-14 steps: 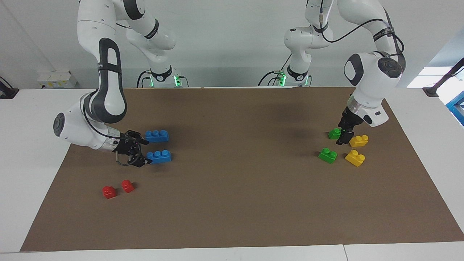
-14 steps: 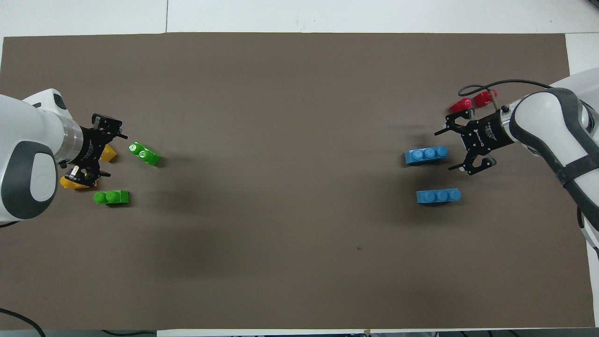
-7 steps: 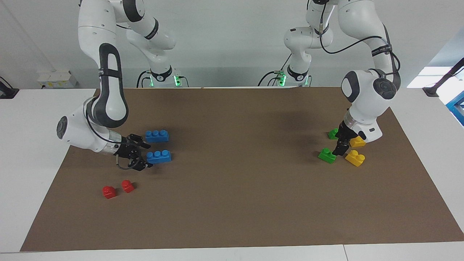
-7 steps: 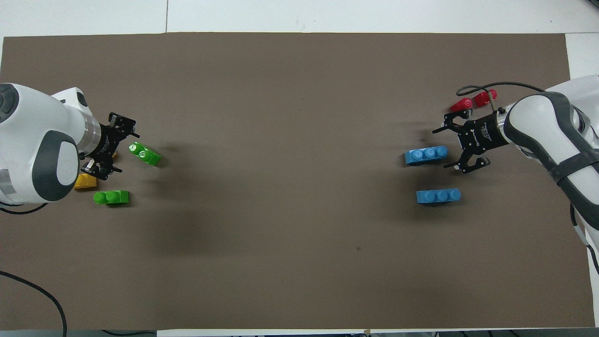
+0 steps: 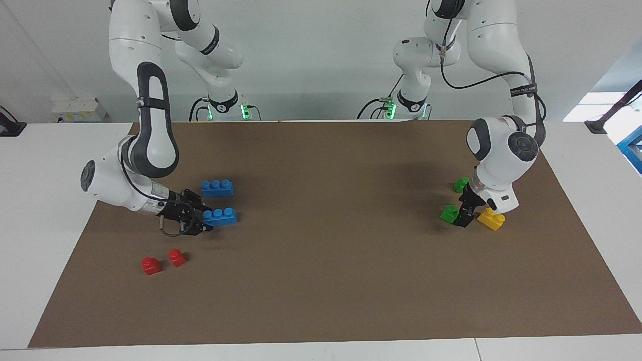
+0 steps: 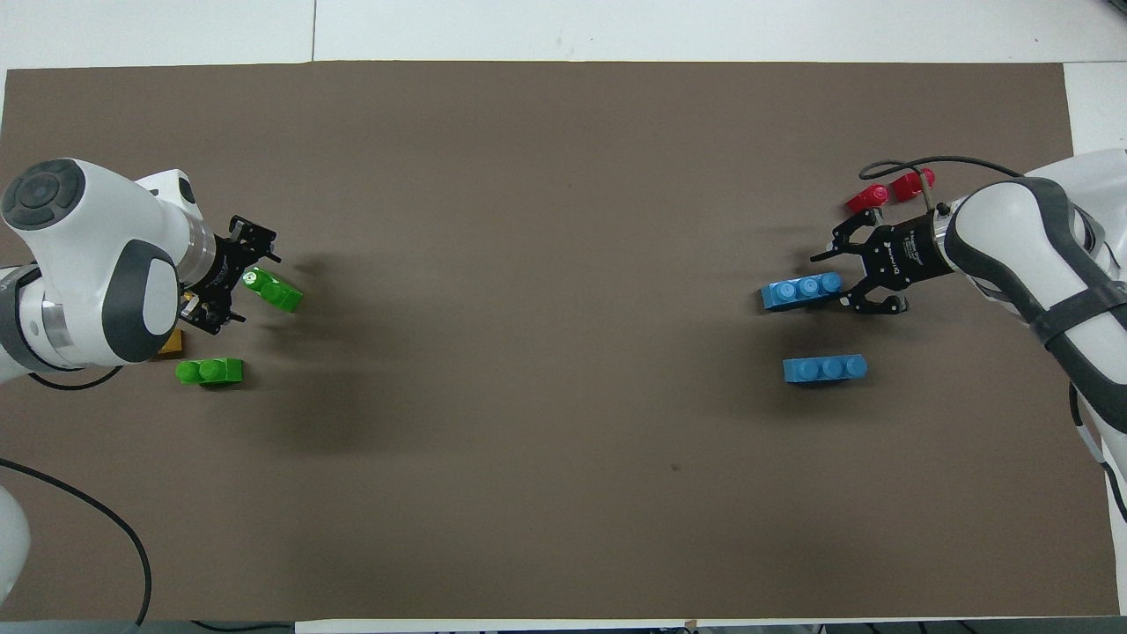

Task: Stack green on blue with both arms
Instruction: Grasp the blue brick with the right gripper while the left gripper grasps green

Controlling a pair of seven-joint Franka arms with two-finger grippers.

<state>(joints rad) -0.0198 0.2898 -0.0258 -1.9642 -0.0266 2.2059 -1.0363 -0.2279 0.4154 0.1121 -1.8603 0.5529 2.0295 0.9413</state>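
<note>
Right gripper closing about blue brick near the mat's right-arm end; left gripper spread beside green brick. Centre the fingers before pinching.

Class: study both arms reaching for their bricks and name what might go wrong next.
1. The left claw is down at one green brick with a yellow brick close beside; it may knock it.
2. The right claw straddles only the blue brick's end, so closing there may swing it.
</note>
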